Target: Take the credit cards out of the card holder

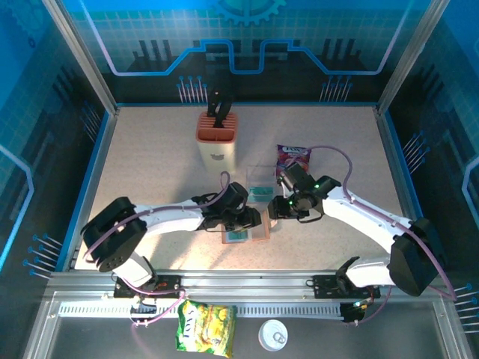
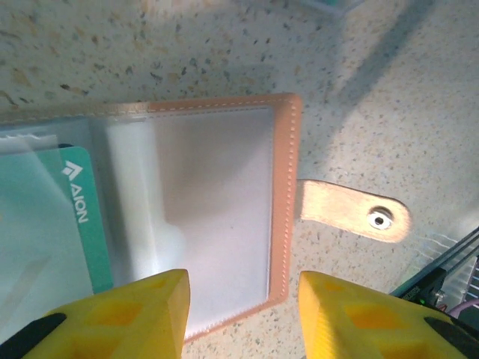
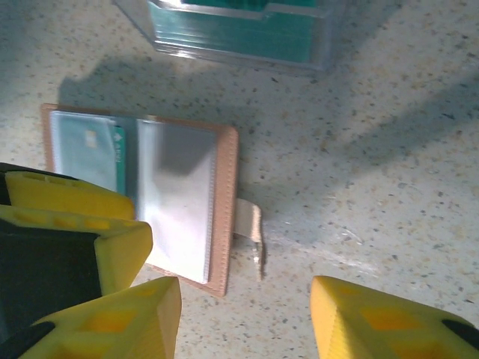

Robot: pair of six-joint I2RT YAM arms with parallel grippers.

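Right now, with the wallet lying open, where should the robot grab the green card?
Probably the long edge of the teal card next to the fold: its colour looks strongest there, as if poking out of the clear sleeve. It lies flat in the card holder, so the right end effector should come from above at the fold and slide it toward the empty page.

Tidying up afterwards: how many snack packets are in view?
2. A purple packet lies on the table beside the clear tray; a yellow-green packet lies on the metal ledge before the arm bases. Others may be hidden.
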